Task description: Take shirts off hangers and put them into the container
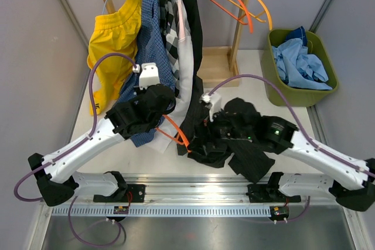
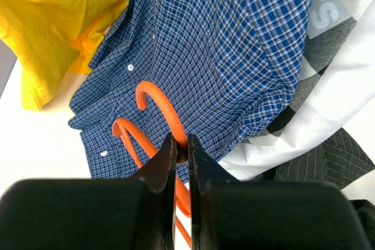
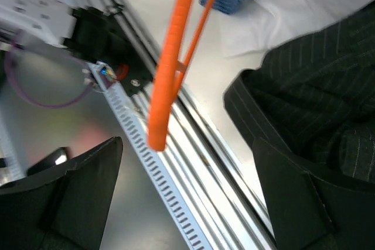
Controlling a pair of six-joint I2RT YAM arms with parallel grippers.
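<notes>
The left arm [image 1: 82,150] rises from its base and reaches forward and inward, its white forearm slanting toward the orange hanger [image 2: 159,103]. Its wrist points the left claw [image 2: 181,144] away from the base. The two dark fingers [image 2: 161,165] are pinched tight on the hanger's neck at the foot of its hook, with almost no gap between them. The right arm [image 1: 328,156] mirrors this pose, stretching in from the other side so that its wrist sits just right of the hanger. The right claw [image 3: 187,144] is angled downward with its jaws spread wide. The hanger's end shows between them, clear of both fingers.
</notes>
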